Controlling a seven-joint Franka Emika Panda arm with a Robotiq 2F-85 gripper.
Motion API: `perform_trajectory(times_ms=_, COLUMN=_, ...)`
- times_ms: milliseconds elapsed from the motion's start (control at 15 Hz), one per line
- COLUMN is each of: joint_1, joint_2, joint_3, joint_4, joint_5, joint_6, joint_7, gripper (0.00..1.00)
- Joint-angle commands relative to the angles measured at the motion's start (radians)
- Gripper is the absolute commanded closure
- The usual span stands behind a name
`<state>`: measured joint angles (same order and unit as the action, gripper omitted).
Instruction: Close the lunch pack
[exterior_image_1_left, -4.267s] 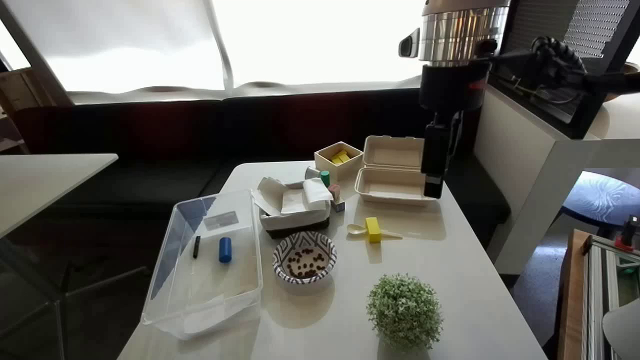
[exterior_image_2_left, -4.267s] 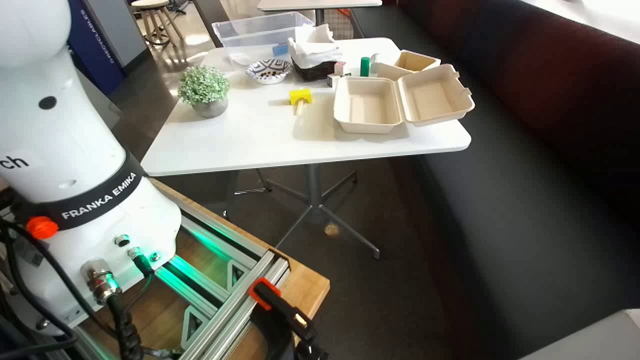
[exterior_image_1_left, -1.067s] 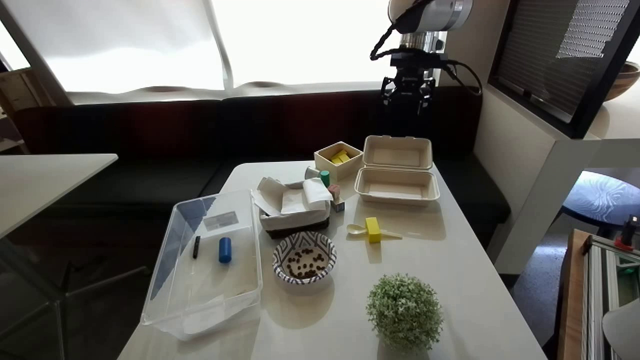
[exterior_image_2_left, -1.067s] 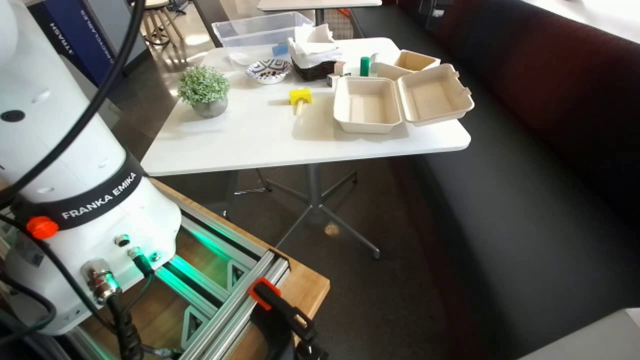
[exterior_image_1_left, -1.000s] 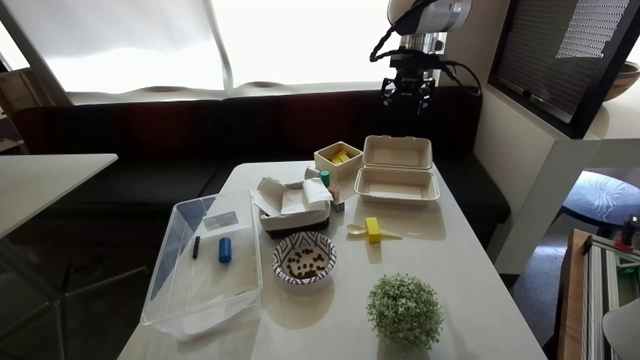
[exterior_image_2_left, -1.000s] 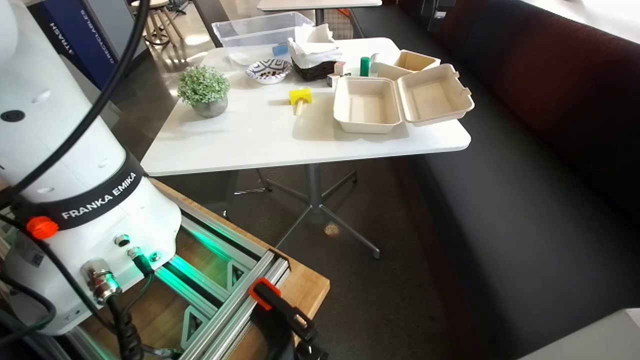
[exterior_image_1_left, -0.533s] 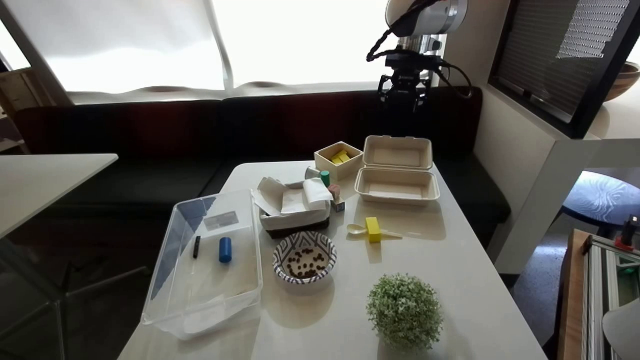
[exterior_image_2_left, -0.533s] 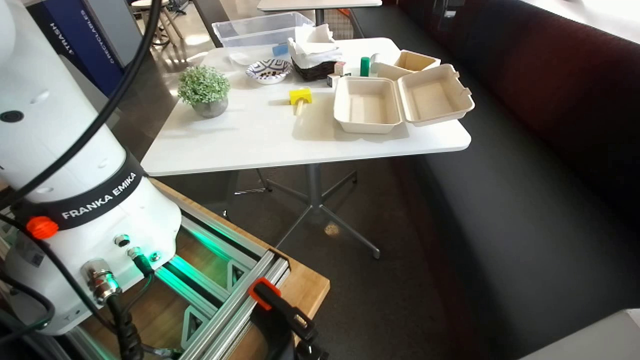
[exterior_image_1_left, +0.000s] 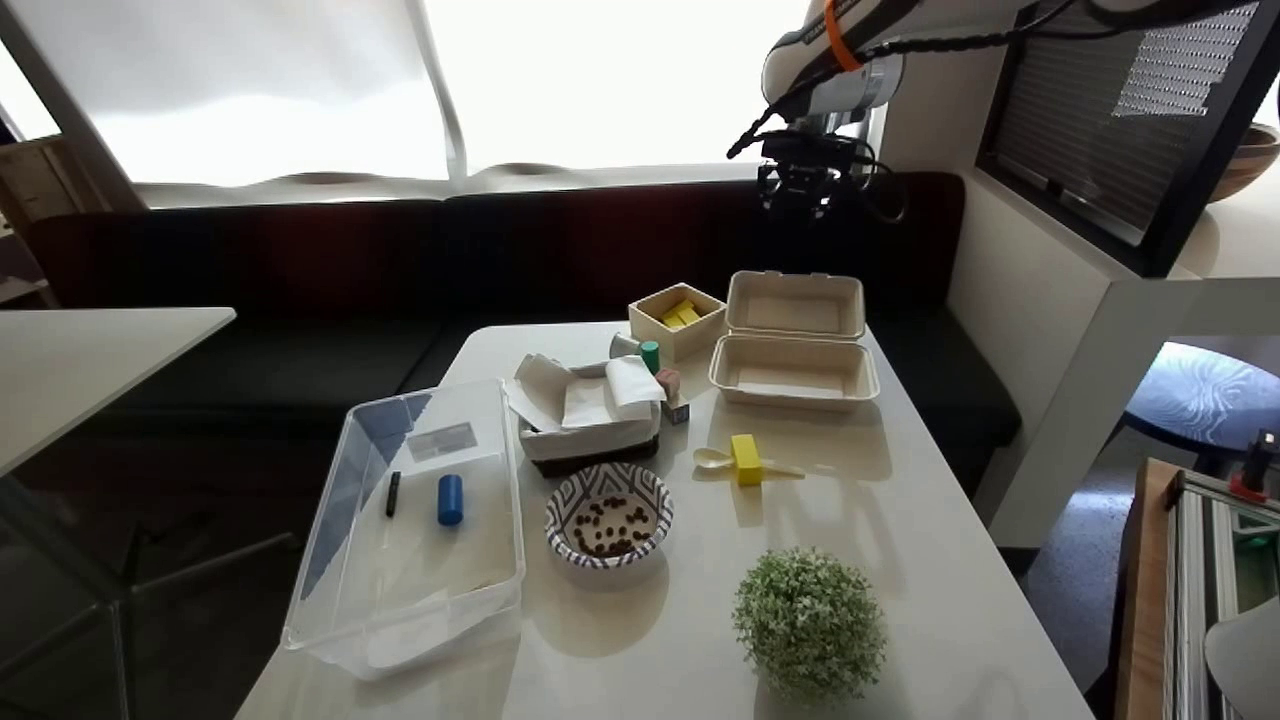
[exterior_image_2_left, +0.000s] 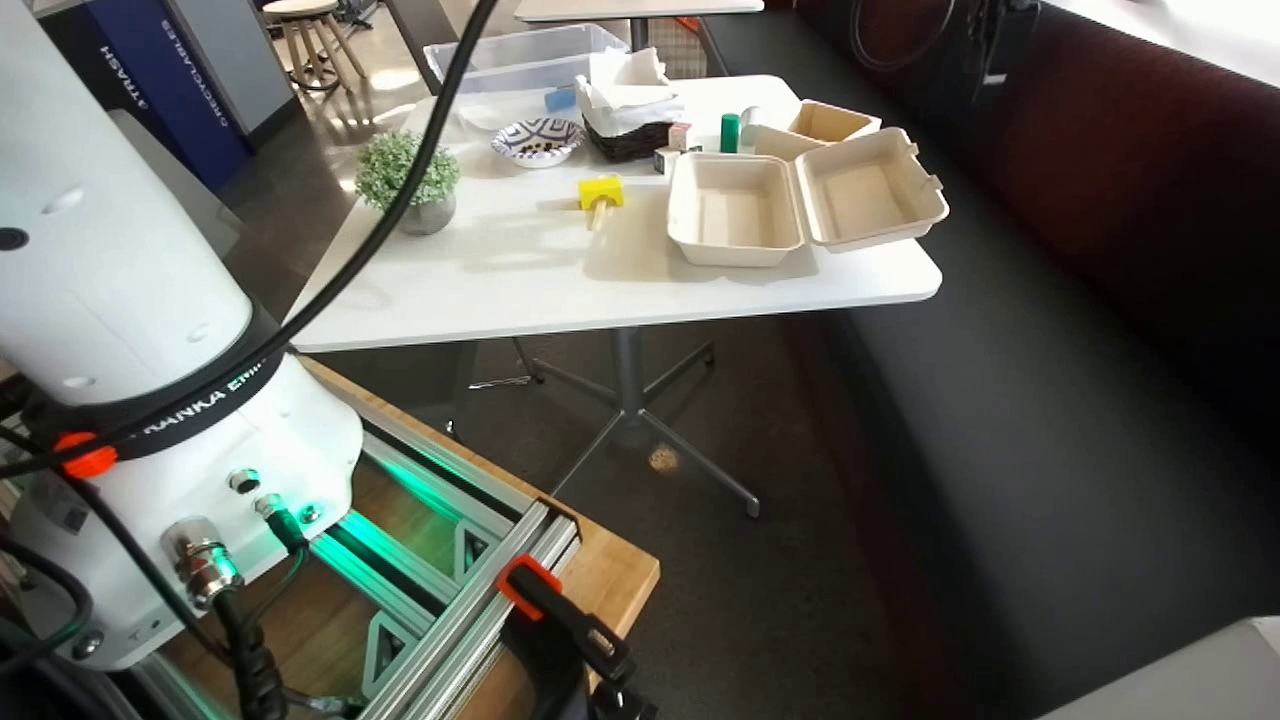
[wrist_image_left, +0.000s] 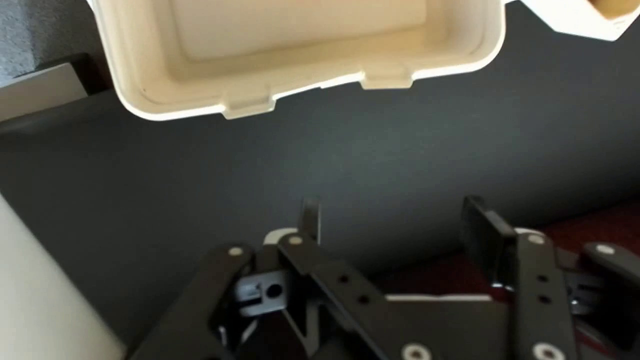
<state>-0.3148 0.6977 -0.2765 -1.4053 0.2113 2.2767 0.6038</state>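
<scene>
The lunch pack is a cream clamshell box standing open at the table's far corner. Its base (exterior_image_1_left: 795, 375) (exterior_image_2_left: 735, 210) is empty, and its lid (exterior_image_1_left: 795, 303) (exterior_image_2_left: 870, 190) is folded back towards the bench in both exterior views. In the wrist view the inside of the lid (wrist_image_left: 300, 32) shows at the top, with two tabs on its edge. My gripper (exterior_image_1_left: 797, 200) hangs beyond and above the lid, over the bench, and is apart from it. It shows partly at the top of an exterior view (exterior_image_2_left: 990, 65). In the wrist view the gripper's fingers (wrist_image_left: 391, 212) are apart with nothing between them.
A square tub (exterior_image_1_left: 678, 330) with yellow blocks stands beside the pack. A paper-lined basket (exterior_image_1_left: 590, 410), a patterned bowl (exterior_image_1_left: 610, 515), a clear bin (exterior_image_1_left: 410, 530), a plant (exterior_image_1_left: 810, 625) and a yellow block (exterior_image_1_left: 746, 460) on a spoon share the table. The bench back (exterior_image_1_left: 600, 235) rises behind.
Earlier my gripper hung in front of the pack's right side; it moved beyond the lid. In the last second it moved on there and came further into an exterior view. The pack is unchanged.
</scene>
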Motion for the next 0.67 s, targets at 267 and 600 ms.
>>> perform_trajectory(times_ms=267, joint_1=-0.043, joint_2=0.256, joint_3=-0.003, joint_4=0.285, joint_5=-0.012, joint_6=-0.034, joint_7=0.024, gripper=0.88)
perform_trajectory(times_ms=600, joint_1=-0.071, joint_2=0.315, joint_3=0.018, joint_4=0.367, joint_5=-0.01, joint_6=-0.211, joint_7=0.003, gripper=1.0)
